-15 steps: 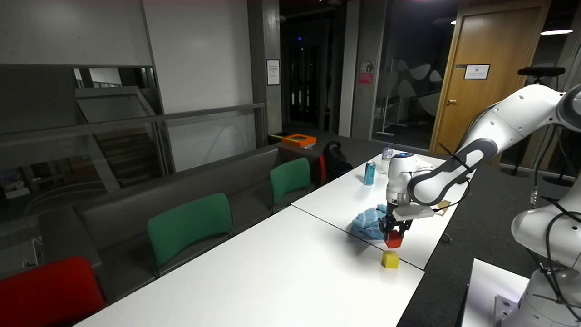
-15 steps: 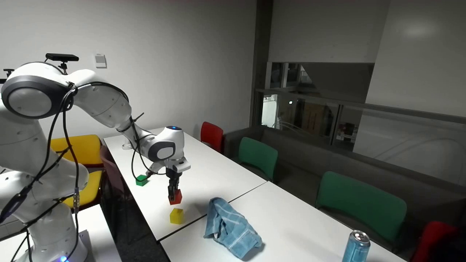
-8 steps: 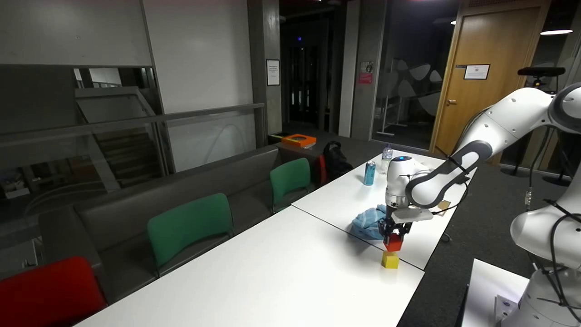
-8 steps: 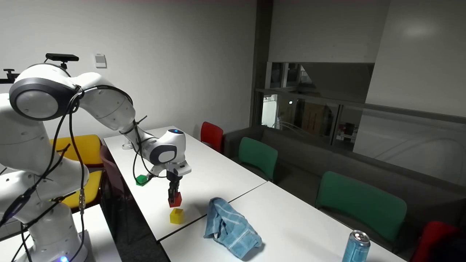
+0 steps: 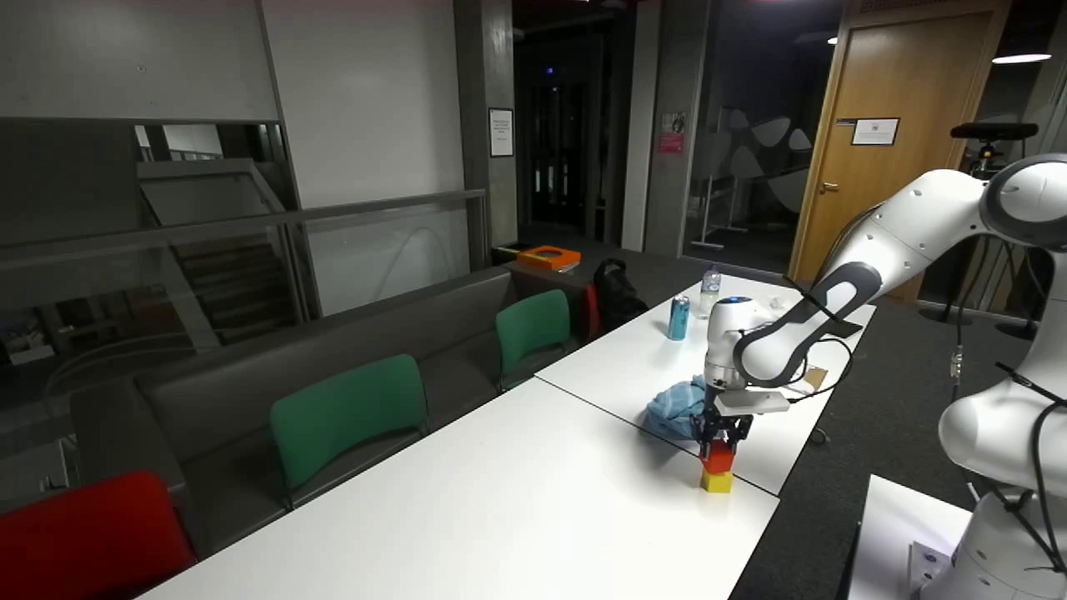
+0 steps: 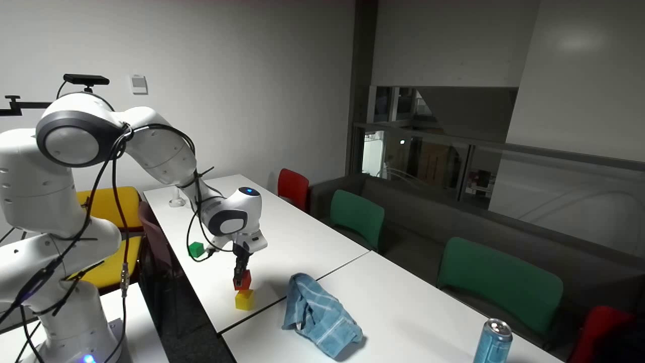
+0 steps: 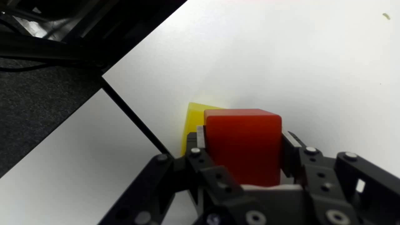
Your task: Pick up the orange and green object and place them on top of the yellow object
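Observation:
The orange block (image 7: 243, 150), orange-red and cube-like, sits between the two fingers of my gripper (image 7: 245, 137), which is shut on it. Below it the yellow block (image 6: 245, 300) stands on the white table; in the wrist view only its left and far edges (image 7: 194, 117) peek out past the orange block. Both exterior views put the orange block (image 5: 717, 458) directly above the yellow block (image 5: 716, 483); whether they touch I cannot tell. The green block (image 6: 196, 249) lies on the table near its edge, by the arm's cable, and shows only in an exterior view.
A crumpled light-blue cloth (image 6: 322, 317) lies beside the blocks, across the seam between two tables. Farther off stand a blue can (image 6: 494, 343) and a clear bottle (image 5: 709, 287). Black cables (image 6: 194, 222) hang in a loop from the arm near the green block.
My gripper has come down with the orange block held in it. The block has closed the gap above the yellow block, which has not moved. The green block stays where it was.

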You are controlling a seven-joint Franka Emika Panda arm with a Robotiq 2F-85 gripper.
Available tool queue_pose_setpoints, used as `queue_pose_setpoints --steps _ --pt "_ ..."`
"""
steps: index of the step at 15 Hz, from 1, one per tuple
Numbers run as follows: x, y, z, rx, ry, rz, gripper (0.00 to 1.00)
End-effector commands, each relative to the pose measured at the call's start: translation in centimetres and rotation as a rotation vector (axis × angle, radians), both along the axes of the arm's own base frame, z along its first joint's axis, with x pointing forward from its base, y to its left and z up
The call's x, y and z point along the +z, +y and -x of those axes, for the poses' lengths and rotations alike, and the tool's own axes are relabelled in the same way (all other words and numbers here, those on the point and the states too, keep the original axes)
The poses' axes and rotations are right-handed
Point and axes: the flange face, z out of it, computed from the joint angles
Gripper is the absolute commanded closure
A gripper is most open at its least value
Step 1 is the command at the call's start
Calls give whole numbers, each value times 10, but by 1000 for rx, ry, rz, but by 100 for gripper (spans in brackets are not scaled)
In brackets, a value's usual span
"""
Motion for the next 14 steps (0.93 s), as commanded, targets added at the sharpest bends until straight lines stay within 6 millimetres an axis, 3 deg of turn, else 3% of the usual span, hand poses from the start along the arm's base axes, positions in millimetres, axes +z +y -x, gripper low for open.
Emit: queue_pose_setpoints --steps 1,3,14 --pt "-5 -5 -12 0 -25 -18 70" --pt "-19 -6 -17 -3 -10 -29 70" --pt "-20 -15 -47 -25 -28 -9 70"
